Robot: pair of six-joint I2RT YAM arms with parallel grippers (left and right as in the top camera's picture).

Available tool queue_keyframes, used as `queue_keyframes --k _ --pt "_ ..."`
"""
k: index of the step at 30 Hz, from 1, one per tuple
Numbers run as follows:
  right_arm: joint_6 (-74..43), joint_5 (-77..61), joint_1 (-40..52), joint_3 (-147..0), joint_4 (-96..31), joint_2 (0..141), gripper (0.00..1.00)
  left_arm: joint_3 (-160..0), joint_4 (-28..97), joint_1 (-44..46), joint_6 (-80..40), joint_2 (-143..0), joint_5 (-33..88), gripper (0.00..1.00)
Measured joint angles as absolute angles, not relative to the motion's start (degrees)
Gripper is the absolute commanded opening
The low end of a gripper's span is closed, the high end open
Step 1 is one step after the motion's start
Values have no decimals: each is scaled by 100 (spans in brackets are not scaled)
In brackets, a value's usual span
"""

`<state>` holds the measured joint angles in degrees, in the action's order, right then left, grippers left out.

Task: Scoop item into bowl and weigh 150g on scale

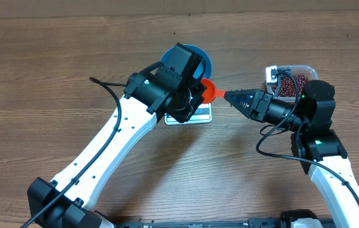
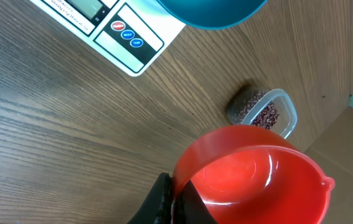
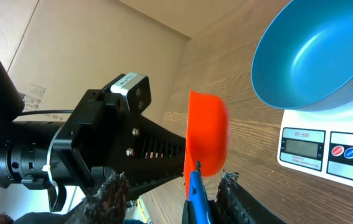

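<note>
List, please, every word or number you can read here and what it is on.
On the scale, above the display: "SF-400". Nothing else reads clearly.
Print on the scale's buttons: too blurred.
Print on the cardboard label: too small.

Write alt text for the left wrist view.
An empty red scoop, held by the left gripper, hangs over a wood table; beyond it sit a clear tub of red-brown beans and a white scale with a blue bowl.

The red scoop [image 2: 251, 168] is glossy plastic; the bowl [image 3: 313, 56] smooth and shiny; the table [image 2: 39, 137] matt wood grain; the tub [image 2: 291, 115] clear plastic.
</note>
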<state>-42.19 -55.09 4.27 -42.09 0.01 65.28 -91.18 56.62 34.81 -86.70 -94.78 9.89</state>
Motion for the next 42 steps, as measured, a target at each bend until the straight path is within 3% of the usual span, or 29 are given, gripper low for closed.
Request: queue_keyframes --k 42 --pt "-4217 -5502 427 -4209 1 6528 37 -9118 5717 3566 -9120 -9478 989 4"
